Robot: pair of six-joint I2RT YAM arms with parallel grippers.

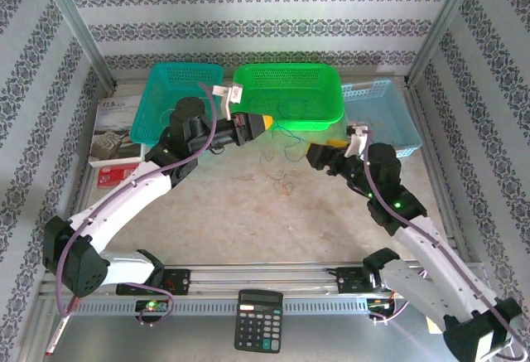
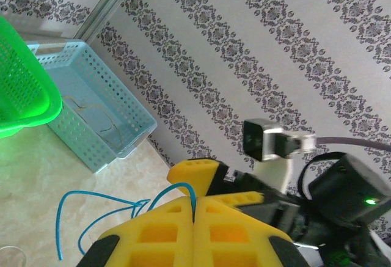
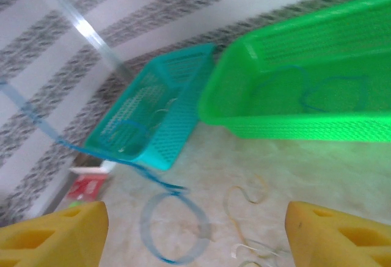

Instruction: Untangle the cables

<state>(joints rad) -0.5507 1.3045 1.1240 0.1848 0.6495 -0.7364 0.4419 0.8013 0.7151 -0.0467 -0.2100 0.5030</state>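
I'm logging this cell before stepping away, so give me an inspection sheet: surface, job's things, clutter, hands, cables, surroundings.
Surface: beige marbled table.
Job's things: thin cables loose on the table; blue cable pinched by left hand; more blue ones inside green basket.
Clutter: calculator at near edge, boxes at left.
Hands: left hand shut on blue cable; right hand open, holding nothing.
Cables: purple arm cables run along both arms.
Surroundings: patterned walls, teal basket, light blue basket.

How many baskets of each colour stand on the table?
Teal basket: 1
Green basket: 1
Light blue basket: 1
Total: 3
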